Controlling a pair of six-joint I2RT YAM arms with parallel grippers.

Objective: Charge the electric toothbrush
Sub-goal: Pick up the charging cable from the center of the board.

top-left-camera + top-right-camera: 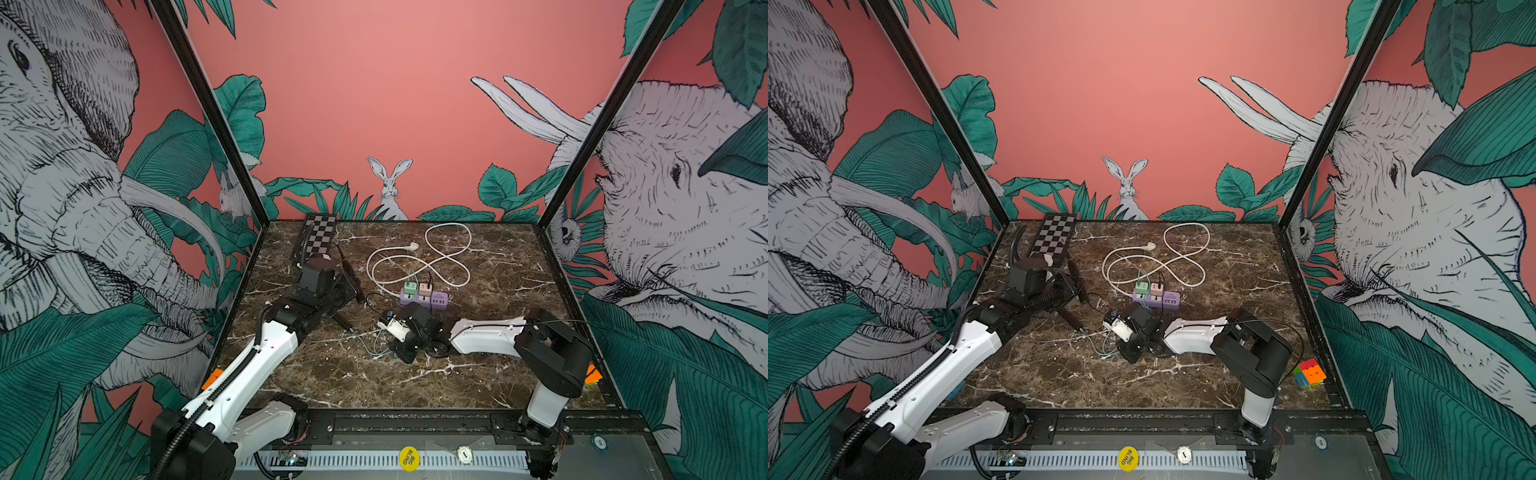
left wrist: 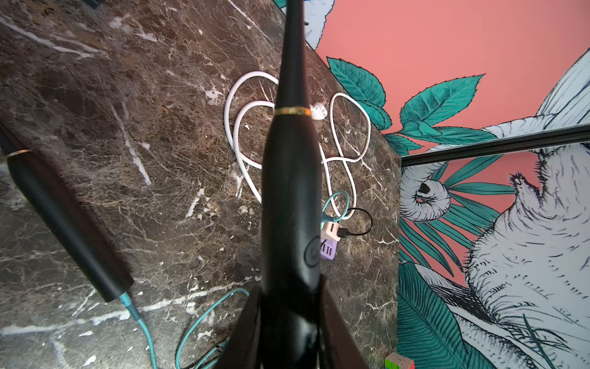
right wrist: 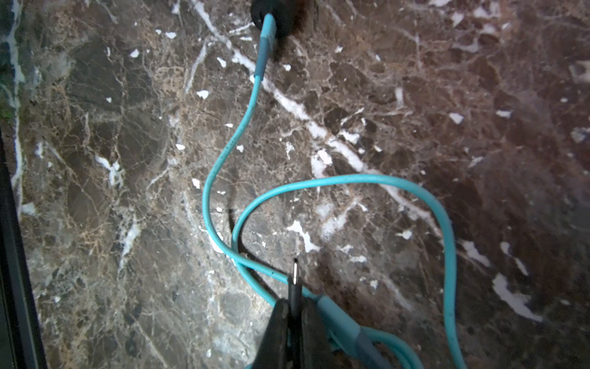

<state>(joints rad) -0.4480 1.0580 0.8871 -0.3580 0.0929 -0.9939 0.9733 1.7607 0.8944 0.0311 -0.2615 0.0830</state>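
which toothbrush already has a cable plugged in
The toothbrush lying on the table: a teal cable enters its base. The other toothbrush is clamped in the left gripper.

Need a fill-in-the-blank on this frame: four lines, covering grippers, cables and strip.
1. The left gripper is shut on a black toothbrush with a ____ ring.
2. The second toothbrush, lying on the table, has a ____ cable plugged into its base.
3. The thin connector pinched in the right gripper is coloured ____.
4. The body of the power strip is ____.

Missing words: gold; teal; black; purple.
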